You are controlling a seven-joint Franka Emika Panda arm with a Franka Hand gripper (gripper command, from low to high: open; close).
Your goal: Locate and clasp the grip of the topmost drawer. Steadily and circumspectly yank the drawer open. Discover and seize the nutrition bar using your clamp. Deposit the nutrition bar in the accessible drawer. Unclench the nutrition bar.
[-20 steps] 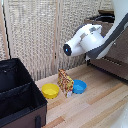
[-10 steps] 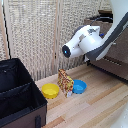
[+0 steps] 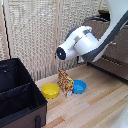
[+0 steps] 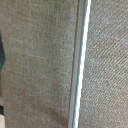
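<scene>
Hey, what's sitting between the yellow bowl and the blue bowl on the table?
The nutrition bar stands upright between the yellow bowl and the blue bowl, close against both. This shows in the exterior view; the wrist view shows only a woven screen.

1. A light wooden tabletop [image 3: 100, 107] carried everything.
2. A yellow bowl [image 3: 50, 90] sat beside the upright nutrition bar [image 3: 65, 82].
3. A blue bowl [image 3: 79, 87] sat on the bar's other side.
4. A black bin [image 3: 20, 97] stood at the exterior view's left.
</scene>
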